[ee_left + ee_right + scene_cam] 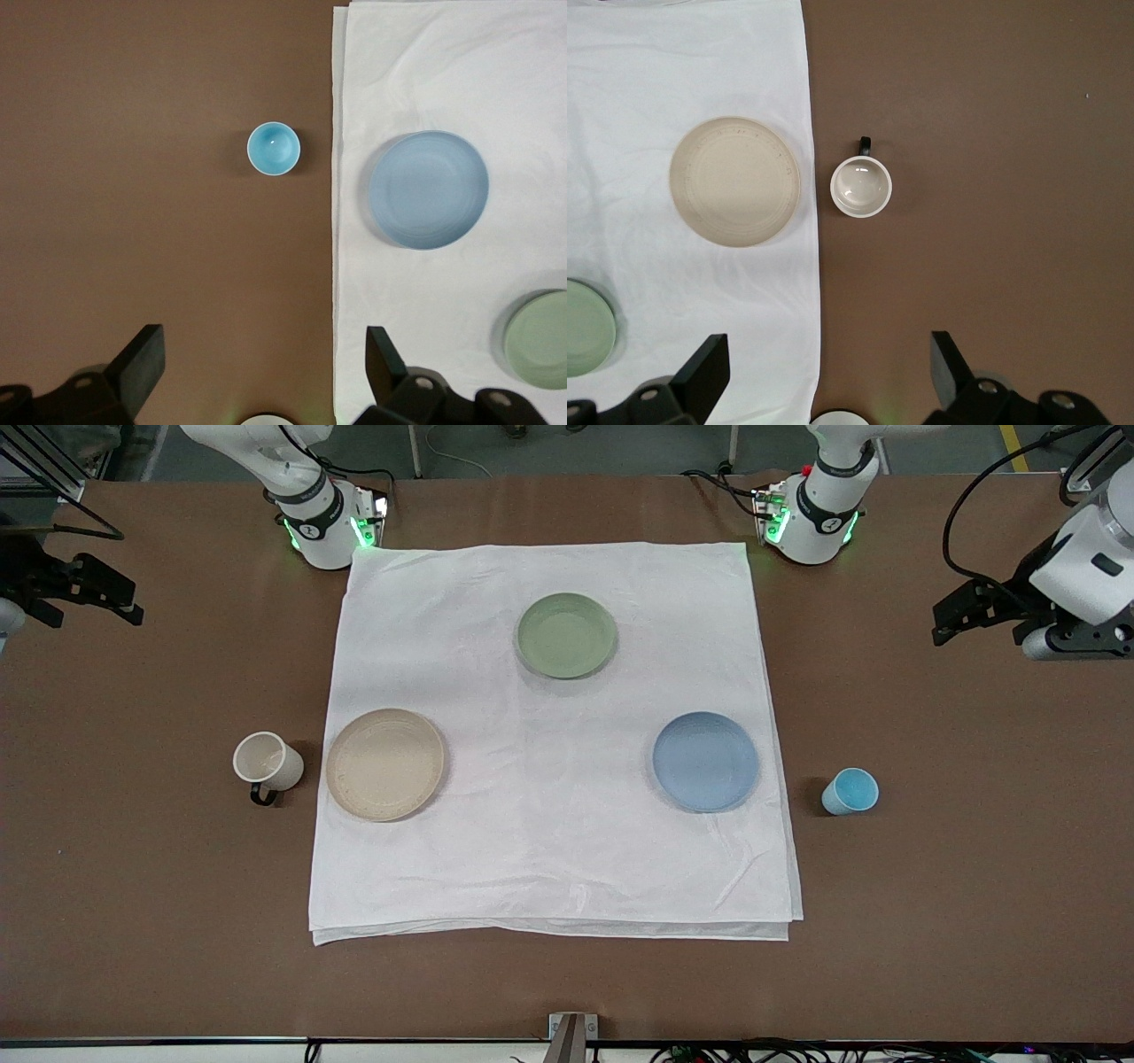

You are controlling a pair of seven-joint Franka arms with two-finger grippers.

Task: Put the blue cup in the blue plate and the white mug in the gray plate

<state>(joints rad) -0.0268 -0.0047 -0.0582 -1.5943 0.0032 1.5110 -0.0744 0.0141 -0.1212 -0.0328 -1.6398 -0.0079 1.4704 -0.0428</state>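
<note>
Blue cup (850, 792) stands upright on the bare brown table (957, 886), just off the white cloth's (549, 850) edge toward the left arm's end; turquoise inside shows in the left wrist view (273, 148). Blue plate (705, 761) lies on the cloth beside it, apart from the cup, nothing on it. White mug (267, 763) stands upright on bare table at the right arm's end, just beside the cloth edge, black handle pointing toward the front camera. Gray plate (385, 763) sits on the cloth next to the mug, not touching it, also bare. Pale green plate (566, 635) lies on the cloth farther from the front camera than both other plates, roughly between them. Left gripper (946, 627) hangs in the air over bare table at the left arm's end, fingers (142, 359) spread wide, holding nothing, touching nothing. Right gripper (124, 602) hangs over bare table at the right arm's end, fingers (704, 365) likewise spread wide and empty. Both arms are clear of the cloth.
</note>
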